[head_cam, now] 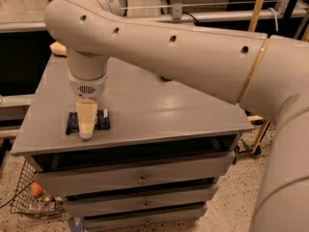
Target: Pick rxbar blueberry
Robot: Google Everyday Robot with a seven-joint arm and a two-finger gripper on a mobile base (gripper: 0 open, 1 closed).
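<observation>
Several drawer fronts (141, 180) face me on the grey cabinet, and a wire basket (21, 197) sits on the floor at its lower left. Near the front left edge of the cabinet top (159, 110) lies the rxbar blueberry (102, 120), flat, dark blue. The gripper (86, 129) points straight down onto the middle of it, hiding its centre; whether it is spread or pinching the bar I cannot tell. The big pale arm (169, 52) crosses above. A yellow sponge (58, 48) peeks out at the far left corner.
</observation>
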